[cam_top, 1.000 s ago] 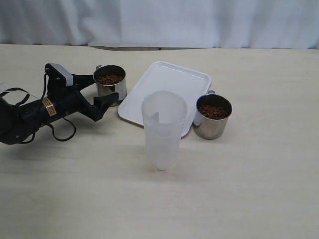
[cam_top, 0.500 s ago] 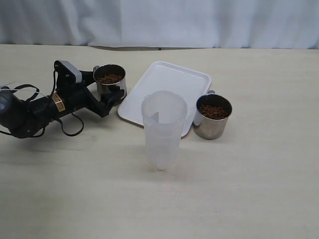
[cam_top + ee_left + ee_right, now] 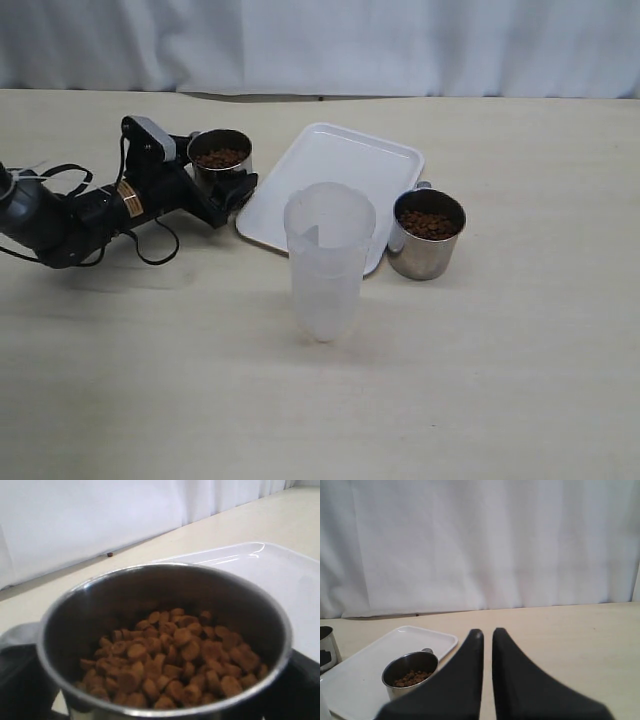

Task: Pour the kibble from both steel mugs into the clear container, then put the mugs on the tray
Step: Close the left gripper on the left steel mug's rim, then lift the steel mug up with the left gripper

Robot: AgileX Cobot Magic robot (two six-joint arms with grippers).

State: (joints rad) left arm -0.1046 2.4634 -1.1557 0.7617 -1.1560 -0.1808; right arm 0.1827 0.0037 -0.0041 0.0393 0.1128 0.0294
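Nearest to us, the clear container [image 3: 328,262] stands upright on the pale, matte table [image 3: 480,380]. It is a frosted plastic tumbler with its long axis vertical. It tapers toward the base, and its wide round mouth faces up.

Just beyond it to the right sits one steel mug [image 3: 426,235], a short polished cylinder, also upright and open-topped. Dark-brown kibble [image 3: 428,223] fills much of it, and its small handle points away from us toward the tray [image 3: 330,165].

The tray lies flat between the two mugs. It is smooth white plastic with rounded corners and a low rim. Its long axis slants from near-left to far-right, and the container hides part of its near edge.

Left of the tray, the second steel mug [image 3: 222,181] stands upright with round pellets heaped inside, and its handle is on the far side. The left gripper [image 3: 214,170] reaches in low and nearly level with the table, its black fingers [image 3: 306,680] spread on either side of this mug. We cannot tell whether the pads touch the steel. A black cable [image 3: 150,250] loops beside the arm.

The right gripper [image 3: 487,632] is off the table with its fingers pressed almost together, holding nothing.

Farthest back hangs a white, softly folded curtain [image 3: 400,45].
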